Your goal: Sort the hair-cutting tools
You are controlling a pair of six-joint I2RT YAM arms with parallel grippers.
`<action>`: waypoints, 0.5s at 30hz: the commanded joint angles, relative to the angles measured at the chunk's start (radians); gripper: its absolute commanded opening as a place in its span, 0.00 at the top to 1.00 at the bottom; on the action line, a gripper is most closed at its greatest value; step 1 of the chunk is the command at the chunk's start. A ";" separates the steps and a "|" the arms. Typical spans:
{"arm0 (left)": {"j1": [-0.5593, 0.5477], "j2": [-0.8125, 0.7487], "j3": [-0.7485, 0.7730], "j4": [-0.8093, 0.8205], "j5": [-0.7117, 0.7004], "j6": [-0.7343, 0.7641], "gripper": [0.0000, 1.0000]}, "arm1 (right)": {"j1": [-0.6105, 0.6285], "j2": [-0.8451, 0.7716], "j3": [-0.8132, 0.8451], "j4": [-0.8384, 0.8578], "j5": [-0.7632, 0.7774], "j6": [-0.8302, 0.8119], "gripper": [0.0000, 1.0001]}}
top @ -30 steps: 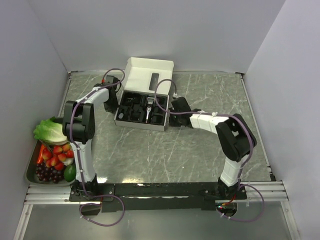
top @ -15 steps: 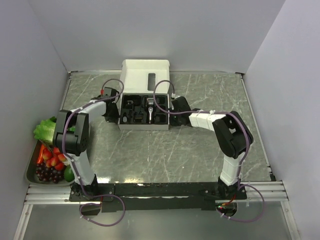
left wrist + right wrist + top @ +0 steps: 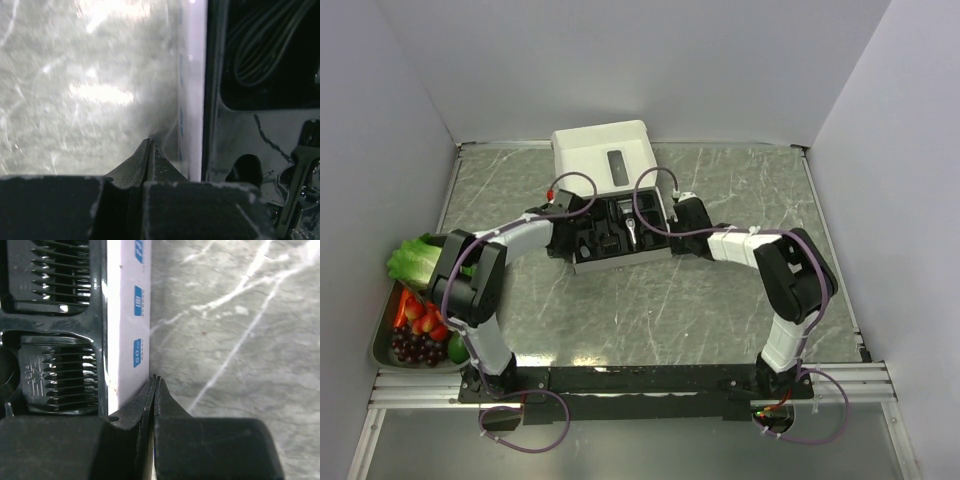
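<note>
The white cardboard box (image 3: 603,152) lies open at mid-table, its lid tipped back. Its black insert holds the black-and-silver clipper (image 3: 631,228). My left gripper (image 3: 570,222) is shut and empty, pressed against the box's left wall (image 3: 193,85); the left wrist view also shows a coiled black cord (image 3: 260,47) and part of a small black accessory in the insert. My right gripper (image 3: 676,226) is shut and empty against the box's right wall (image 3: 128,315). Two black comb attachments (image 3: 59,271) (image 3: 59,379) sit in their slots just inside it.
A metal tray (image 3: 378,345) with strawberries, grapes and other fruit stands at the table's left edge, with a lettuce (image 3: 418,262) in its back end. White walls close in the table on three sides.
The box has slid toward the arms and turned so its lid now points back-left. Both shut grippers moved with it, the left one sweeping right along its side.
</note>
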 commanded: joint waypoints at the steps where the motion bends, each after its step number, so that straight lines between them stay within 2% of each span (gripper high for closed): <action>1: -0.127 -0.046 -0.054 0.064 0.130 -0.118 0.99 | 0.066 -0.056 -0.059 -0.020 -0.128 0.026 1.00; 9: -0.234 -0.130 -0.135 0.057 0.072 -0.178 0.99 | 0.165 -0.186 -0.175 -0.055 -0.061 0.066 1.00; 15: -0.269 -0.214 -0.196 0.028 0.024 -0.225 0.99 | 0.270 -0.284 -0.240 -0.095 0.022 0.089 1.00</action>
